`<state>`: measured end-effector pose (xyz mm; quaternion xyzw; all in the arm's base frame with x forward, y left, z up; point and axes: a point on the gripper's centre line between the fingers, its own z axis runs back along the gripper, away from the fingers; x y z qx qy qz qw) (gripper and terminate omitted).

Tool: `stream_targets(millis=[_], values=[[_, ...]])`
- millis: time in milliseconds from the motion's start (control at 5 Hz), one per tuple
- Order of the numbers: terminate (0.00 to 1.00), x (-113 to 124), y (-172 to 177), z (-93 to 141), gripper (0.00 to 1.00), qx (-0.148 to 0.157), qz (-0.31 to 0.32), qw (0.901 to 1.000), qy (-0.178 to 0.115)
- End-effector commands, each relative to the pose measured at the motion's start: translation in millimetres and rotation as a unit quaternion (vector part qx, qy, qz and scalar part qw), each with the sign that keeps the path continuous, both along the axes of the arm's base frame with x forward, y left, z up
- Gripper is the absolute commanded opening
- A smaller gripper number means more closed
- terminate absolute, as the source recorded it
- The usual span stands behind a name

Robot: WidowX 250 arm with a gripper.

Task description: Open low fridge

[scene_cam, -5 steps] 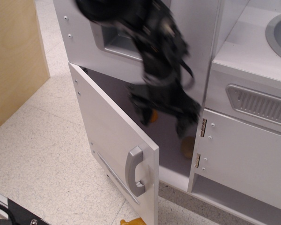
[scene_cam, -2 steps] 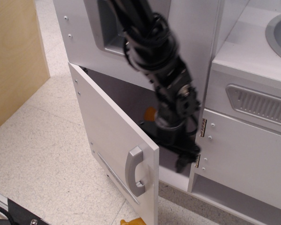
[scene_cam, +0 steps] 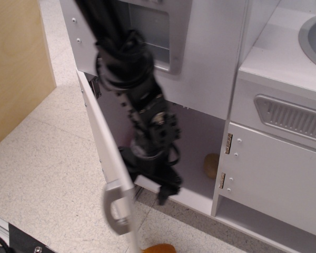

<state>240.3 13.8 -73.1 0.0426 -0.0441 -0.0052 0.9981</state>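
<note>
The gripper (scene_cam: 160, 191) hangs low at the mouth of the fridge (scene_cam: 192, 134), just behind the inner face of the door (scene_cam: 106, 138), which lies to the gripper's left and seems to touch it or nearly so. The door's long edge runs from its hinge above and behind the gripper down and forward past it, so any further push would go leftward against that inner face. I cannot tell whether the jaws are wide or narrow; they are dark and blurred. The door is flat and white, swung well out so it is seen almost edge-on, with a grey loop handle (scene_cam: 116, 206) below and left of the gripper. The compartment looks largely open already. A brownish lump (scene_cam: 211, 165) sits inside, to the gripper's right.
</note>
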Motion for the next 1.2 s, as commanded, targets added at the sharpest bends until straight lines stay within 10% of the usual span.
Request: stream_targets(millis=[0, 800, 1000], values=[[0.0, -22, 55, 18, 1.0, 0.014, 0.002, 0.9993, -0.034], [0.0, -36, 102, 24, 1.0, 0.044, 0.003, 0.9976, -0.053], [1.0, -36, 102, 24, 1.0, 0.044, 0.003, 0.9976, -0.053]])
